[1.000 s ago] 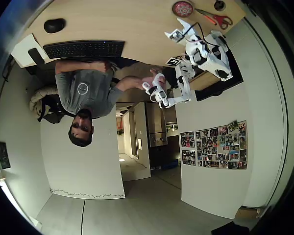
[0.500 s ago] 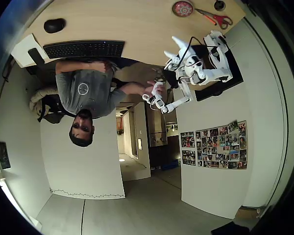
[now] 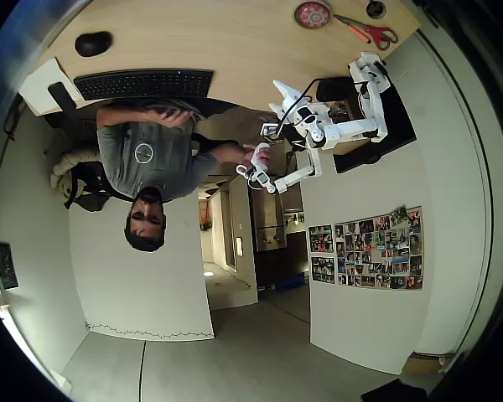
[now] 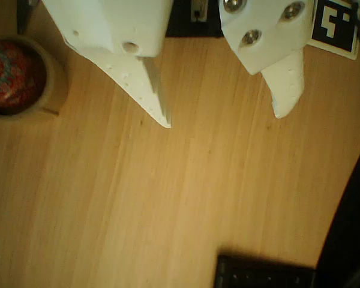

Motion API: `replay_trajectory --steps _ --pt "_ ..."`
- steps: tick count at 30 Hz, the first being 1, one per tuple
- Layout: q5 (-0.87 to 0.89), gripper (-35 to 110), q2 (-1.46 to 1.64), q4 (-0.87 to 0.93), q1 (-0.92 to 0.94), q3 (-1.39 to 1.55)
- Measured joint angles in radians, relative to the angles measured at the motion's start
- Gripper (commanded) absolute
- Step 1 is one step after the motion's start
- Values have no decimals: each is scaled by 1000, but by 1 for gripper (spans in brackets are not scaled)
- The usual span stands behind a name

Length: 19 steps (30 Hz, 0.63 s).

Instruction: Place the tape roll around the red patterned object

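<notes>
- The tape roll (image 4: 45,78) lies flat on the wooden table (image 4: 186,198), and the red patterned object (image 4: 9,75) sits inside its central hole, so the ring encloses the disc as the task asks.
- In the overhead view the pair (image 3: 312,14) reads as one round red spot near the table's far edge, beside the red-handled scissors (image 3: 370,32).
- I judge the placing done: the ring rests on the wood with nothing holding it.
- My gripper (image 4: 225,120) hangs above bare wood, well apart from the ring, fingers spread wide with nothing between them.
- The ring is the only container here; it holds just the disc.
- A dark keyboard (image 4: 264,273) edges the wrist view's bottom.
</notes>
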Motion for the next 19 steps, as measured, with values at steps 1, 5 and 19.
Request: replay_trajectory --steps 1,5,19 --pt "0 43 -9 0 6 -11" --pt "0 43 -34 -6 0 -31" --pt "6 43 -57 -23 -29 -32"
